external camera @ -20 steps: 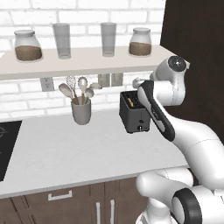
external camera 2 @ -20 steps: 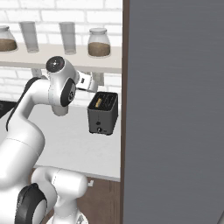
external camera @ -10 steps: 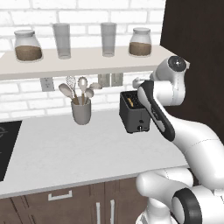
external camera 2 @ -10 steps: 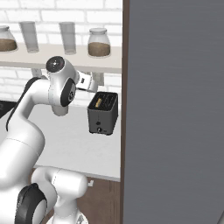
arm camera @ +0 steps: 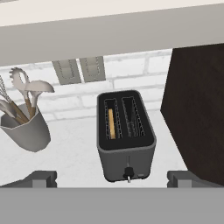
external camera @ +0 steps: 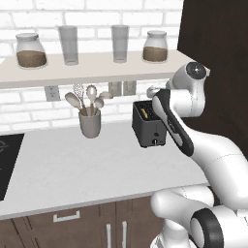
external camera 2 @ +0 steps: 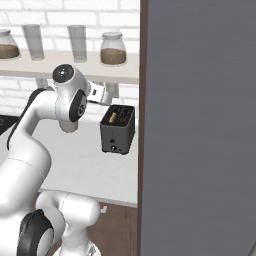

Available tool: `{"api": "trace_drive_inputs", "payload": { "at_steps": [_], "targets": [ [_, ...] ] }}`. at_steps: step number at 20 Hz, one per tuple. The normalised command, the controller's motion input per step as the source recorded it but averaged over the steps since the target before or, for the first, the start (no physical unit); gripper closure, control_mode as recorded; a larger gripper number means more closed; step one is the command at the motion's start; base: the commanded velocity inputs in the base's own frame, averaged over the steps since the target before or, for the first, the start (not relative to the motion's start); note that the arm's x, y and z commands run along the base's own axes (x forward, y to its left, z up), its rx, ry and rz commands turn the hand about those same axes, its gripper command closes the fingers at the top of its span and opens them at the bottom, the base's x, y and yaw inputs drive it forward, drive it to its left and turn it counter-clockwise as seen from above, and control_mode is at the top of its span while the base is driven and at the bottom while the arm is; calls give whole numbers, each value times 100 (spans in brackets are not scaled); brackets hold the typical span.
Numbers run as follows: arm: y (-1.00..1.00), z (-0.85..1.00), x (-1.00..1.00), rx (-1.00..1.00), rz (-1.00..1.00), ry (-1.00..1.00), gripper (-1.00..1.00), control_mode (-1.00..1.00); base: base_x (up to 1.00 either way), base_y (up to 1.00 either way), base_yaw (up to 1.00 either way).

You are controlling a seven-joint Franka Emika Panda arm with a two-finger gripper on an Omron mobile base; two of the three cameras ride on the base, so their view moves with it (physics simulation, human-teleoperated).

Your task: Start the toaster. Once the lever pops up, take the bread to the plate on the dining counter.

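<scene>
Hovering open hand (arm camera: 112,178) above toaster (arm camera: 126,135), bread (arm camera: 111,124) in slot

The white arm (external camera: 193,140) is bent forward, its pincer (arm camera: 111,178) spread wide.

A white brick wall (external camera: 29,109) backs a narrow white counter (external camera: 72,169) in a rendered kitchen, lit evenly with soft shadows. Above the counter runs a pale shelf (external camera: 87,70) carrying two lidded glass jars (external camera: 30,50) of brown contents, one at each end, and two tall clear glasses (external camera: 69,44) between them. Under the shelf, outlet plates (external camera: 122,88) sit on the brick. A grey utensil cup (external camera: 90,123) holding spoons and a whisk stands on the counter. At the far left edge lies what may be a black cooktop (external camera: 7,160). Dark wood cabinets (external camera: 68,225) with pale handles sit below; a tall dark panel (external camera: 218,63) closes the right side.
</scene>
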Motion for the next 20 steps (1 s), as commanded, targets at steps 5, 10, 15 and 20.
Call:
{"api": "trace_drive_inputs", "payload": {
  "at_steps": [5, 10, 15, 20],
  "targets": [
    [0, 0, 0, 0, 0, 0, -100, -100, 0, 0, 0],
    [0, 0, 0, 0, 0, 0, -100, -100, 0, 0, 0],
    [0, 0, 0, 0, 0, 0, -100, -100, 0, 0, 0],
    [0, 0, 0, 0, 0, 0, -100, -100, 0, 0, 0]
  ]
}}
